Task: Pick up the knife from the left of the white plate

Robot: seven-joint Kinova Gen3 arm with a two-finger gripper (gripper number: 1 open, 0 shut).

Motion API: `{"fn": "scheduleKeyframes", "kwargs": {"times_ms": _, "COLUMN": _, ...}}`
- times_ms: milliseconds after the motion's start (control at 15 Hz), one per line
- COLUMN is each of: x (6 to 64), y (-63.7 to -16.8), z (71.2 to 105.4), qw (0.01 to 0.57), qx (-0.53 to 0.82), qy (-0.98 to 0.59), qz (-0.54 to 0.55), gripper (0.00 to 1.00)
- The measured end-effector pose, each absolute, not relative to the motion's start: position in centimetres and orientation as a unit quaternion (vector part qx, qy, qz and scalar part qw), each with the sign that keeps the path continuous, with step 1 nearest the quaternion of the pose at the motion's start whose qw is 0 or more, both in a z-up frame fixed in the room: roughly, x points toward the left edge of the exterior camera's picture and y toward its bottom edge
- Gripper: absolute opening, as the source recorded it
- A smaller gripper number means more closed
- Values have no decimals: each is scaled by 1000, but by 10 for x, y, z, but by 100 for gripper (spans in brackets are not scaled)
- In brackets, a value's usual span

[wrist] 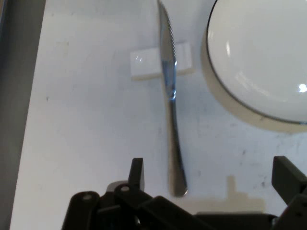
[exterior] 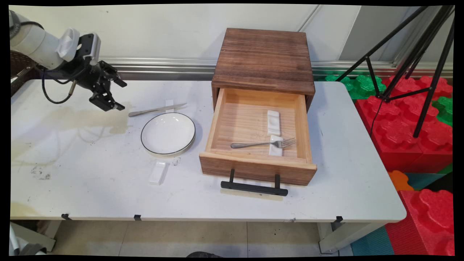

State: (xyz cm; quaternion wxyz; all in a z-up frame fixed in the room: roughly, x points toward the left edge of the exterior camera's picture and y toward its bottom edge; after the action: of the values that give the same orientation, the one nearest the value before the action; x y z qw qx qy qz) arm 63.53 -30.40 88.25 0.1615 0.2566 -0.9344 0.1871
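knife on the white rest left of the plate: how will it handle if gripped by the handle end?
The knife looks like polished metal, so probably stiff but slippery. It is thin and lies low, its blade propped on the small rest, so it may pivot or slide off when nudged. The gripper is open, handle end below its fingers.

Arm [exterior: 34, 43]: white, rounded cylindrical links, with a pale ribbed grey-white piece and a small boxy module, white-edged and dark-faced, at the wrist. Gripper [exterior: 117, 95]: black, two-fingered, built from angular jointed linkage bars with round pivot pins visible in the hand view; fingers [wrist: 136, 173] end in flat squared tips. A black cable [exterior: 50, 95] loops down from the wrist, ending by a short silver-grey plug.
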Motion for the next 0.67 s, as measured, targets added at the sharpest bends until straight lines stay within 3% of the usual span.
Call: {"fn": "scheduleKeyframes", "kwargs": {"times_ms": 667, "x": 655, "y": -337, "z": 839, "qw": 161, "qx": 253, "qy": -936, "qz": 186, "gripper": 100}}
